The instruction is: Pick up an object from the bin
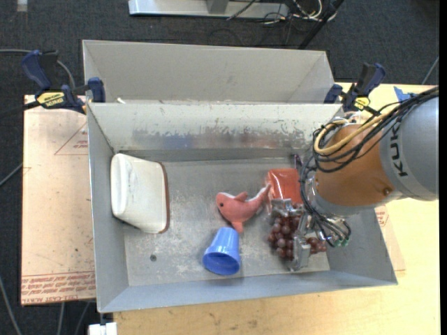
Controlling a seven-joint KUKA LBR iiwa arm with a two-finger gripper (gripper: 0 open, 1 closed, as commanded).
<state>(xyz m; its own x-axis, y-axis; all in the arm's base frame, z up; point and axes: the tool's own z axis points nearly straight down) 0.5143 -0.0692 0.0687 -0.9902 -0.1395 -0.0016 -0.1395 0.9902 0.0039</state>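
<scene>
My gripper (301,246) is low in the bin's front right part, right beside a bunch of dark red plastic grapes (281,233), which lies against its left side. An orange-red block (283,185) sits just behind the grapes, partly hidden under the arm's orange cover. A pink whale-shaped toy (237,207) lies left of the grapes, its tail pointing toward the block. A blue cup (223,251) lies on its side in front of the whale, mouth toward the front wall.
A white rounded container (139,191) with a brown edge lies at the bin's left. The arm with its orange cover and cables fills the right side above the bin floor.
</scene>
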